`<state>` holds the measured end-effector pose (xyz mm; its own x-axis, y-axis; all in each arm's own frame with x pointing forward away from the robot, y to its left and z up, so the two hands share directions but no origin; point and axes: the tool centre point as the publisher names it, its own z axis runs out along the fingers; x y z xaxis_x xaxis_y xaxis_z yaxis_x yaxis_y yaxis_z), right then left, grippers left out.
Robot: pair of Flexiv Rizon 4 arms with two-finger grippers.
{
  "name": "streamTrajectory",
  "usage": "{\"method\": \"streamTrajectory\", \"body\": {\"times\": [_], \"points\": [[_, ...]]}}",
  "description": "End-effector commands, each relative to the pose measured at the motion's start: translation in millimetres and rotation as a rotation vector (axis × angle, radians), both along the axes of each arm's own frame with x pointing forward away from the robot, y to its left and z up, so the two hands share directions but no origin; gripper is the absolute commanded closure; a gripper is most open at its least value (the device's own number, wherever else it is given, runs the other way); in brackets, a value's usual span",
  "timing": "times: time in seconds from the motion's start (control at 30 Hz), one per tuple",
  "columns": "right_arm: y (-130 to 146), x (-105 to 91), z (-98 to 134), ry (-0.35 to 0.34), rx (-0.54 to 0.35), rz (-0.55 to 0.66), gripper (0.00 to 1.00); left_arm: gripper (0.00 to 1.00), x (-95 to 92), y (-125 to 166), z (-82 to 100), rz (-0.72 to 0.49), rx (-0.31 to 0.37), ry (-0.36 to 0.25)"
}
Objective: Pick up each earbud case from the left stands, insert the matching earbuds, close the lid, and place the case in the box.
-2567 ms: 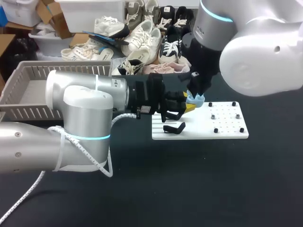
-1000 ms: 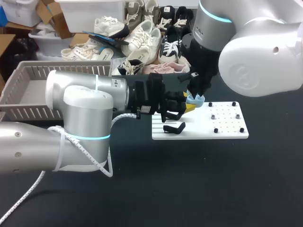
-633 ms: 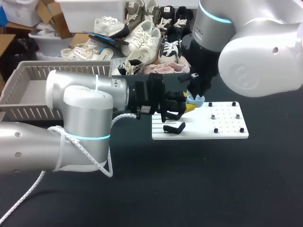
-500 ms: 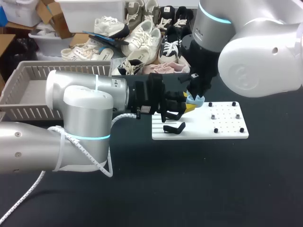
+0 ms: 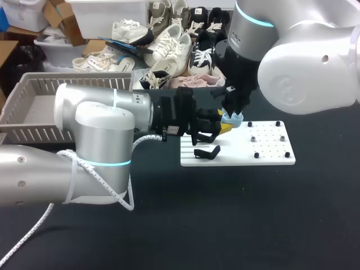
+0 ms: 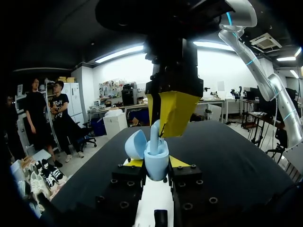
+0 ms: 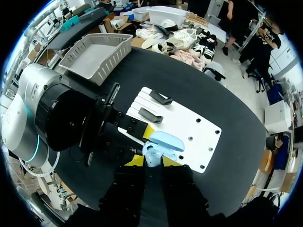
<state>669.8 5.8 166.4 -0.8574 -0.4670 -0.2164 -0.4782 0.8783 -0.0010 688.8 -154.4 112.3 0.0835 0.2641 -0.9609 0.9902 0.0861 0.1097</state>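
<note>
Currently your left gripper (image 6: pixel 156 163) has its jaws clamped on the blue case (image 6: pixel 155 158), lid (image 6: pixel 136 144) open, above the middle of the white board's (image 5: pixel 270 153) 12 o'clock edge. Your right gripper (image 6: pixel 165 130) hangs over it at 12 o'clock, jaws pinching an earbud (image 6: pixel 154 137) whose end sits in the case. Two black stands (image 7: pixel 150 116) lie at the board's 9 o'clock end; the basket (image 5: pixel 34 107) is at 9 o'clock on the tabletop (image 5: pixel 225 225).
</note>
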Motion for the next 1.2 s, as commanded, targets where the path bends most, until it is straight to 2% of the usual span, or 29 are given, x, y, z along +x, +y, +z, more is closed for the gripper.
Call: {"method": "streamTrajectory", "body": {"times": [0.03,1.2], "points": [[1.0,2.7,-0.4,0.004,-0.004,0.003,1.0,1.0,-0.7,0.2,-0.3,0.003,-0.002,-0.002],[1.9,4.7,-7.2,0.019,-0.006,0.007,1.0,1.0,-0.7,0.2,-0.3,0.003,-0.002,-0.002]]}}
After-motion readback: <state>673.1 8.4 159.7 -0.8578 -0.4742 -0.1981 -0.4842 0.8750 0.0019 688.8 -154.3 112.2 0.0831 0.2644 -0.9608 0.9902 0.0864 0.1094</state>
